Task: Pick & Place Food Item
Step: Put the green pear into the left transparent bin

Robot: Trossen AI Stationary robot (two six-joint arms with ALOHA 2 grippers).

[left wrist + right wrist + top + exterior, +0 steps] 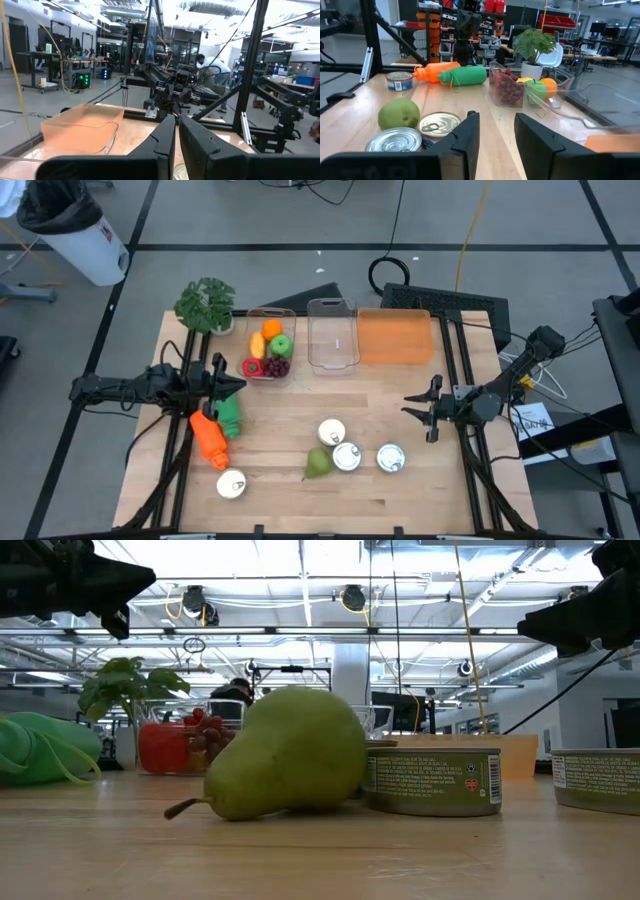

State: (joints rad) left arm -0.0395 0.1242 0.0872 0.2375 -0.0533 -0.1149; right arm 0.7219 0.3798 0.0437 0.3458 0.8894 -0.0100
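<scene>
A green pear [318, 463] lies on its side on the wooden tabletop [290, 500], in the front half and close to the middle of the front edge. Its long axis runs slantwise: the narrow stem end points toward the front left corner, the broad end toward the back right. In the low view the pear [290, 752] shows its brown stem low at the left, just above the wood. Three tins sit beside it toward the right edge; the nearest tin [346, 456] is just beside or touching its broad end. A fourth tin [231, 484] stands apart, nearer the front left corner.

The right gripper [427, 409] hangs above the right side of the tabletop, well apart from the pear, holding nothing; its fingers [470, 131] stand a little apart, with a gap between them. The left gripper [240, 384] waits over the left side, above an orange bottle [209, 439] and a green bottle [229, 417], its jaws closed and empty.

Along the back edge stand a potted plant [206, 304], a clear tub of fruit [270, 346], an empty clear tub [332, 334] and an orange tray [394, 337].
</scene>
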